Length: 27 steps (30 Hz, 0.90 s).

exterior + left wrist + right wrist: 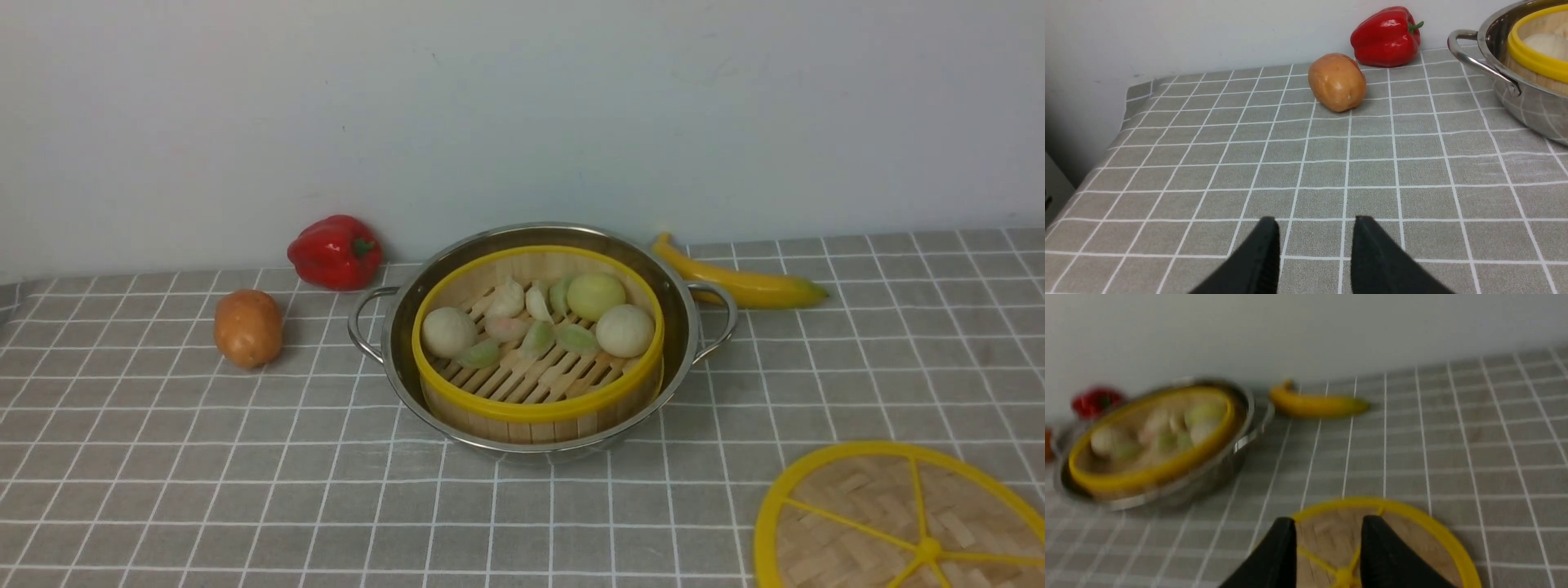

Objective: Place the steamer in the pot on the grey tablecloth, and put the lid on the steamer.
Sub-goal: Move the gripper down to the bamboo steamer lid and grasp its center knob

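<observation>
The steamer (538,343), a bamboo basket with a yellow rim and pale buns and dumplings, sits inside the steel pot (400,327) on the grey tablecloth (163,457). The lid (898,523), a woven disc with yellow spokes, lies flat on the cloth at the front right. Neither gripper shows in the front view. My left gripper (1315,222) is open and empty over bare cloth, apart from the pot (1523,102). My right gripper (1328,520) is open above the lid (1425,539), its fingers still well clear of it. The steamer (1151,437) lies beyond it.
A red bell pepper (335,251) and a brown potato (247,327) lie left of the pot. A yellow banana (739,282) lies behind the pot's right handle. A pale wall stands behind the table. The cloth's left edge (1122,122) drops off in the left wrist view.
</observation>
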{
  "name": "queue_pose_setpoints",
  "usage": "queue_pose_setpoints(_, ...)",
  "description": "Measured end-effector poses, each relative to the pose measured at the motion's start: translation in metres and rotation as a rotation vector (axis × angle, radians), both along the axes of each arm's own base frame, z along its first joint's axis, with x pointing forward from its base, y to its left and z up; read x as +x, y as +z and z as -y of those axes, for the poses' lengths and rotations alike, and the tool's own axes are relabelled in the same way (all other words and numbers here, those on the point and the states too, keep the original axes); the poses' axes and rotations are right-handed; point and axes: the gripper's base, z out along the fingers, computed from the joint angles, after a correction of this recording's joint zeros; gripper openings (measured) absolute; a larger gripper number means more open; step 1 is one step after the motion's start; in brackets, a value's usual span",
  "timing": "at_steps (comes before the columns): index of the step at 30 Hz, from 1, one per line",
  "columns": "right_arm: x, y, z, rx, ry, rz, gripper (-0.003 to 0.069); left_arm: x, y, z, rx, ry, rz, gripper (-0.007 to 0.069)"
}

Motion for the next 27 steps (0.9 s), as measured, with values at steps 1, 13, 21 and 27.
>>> queue_pose_setpoints(1, 0.009, 0.005, -0.003, -0.068, 0.065, -0.070, 0.0243, 0.000, 0.000, 0.000, 0.000, 0.000, 0.000, 0.0243)
queue_pose_setpoints(13, 0.108, 0.011, -0.019, -0.289, 0.349, -0.475, 0.0243, 0.000, 0.000, 0.000, 0.000, 0.000, 0.000, 0.0243)
queue_pose_setpoints(21, 0.147, -0.022, -0.033, -0.324, 0.463, -0.692, 0.0243, 0.000, 0.000, 0.000, 0.000, 0.000, 0.000, 0.0243)
queue_pose_setpoints(27, 0.155, -0.047, -0.055, -0.446, 0.539, -0.800, 0.0243, 0.000, 0.000, 0.000, 0.000, 0.000, 0.000, 0.0243)
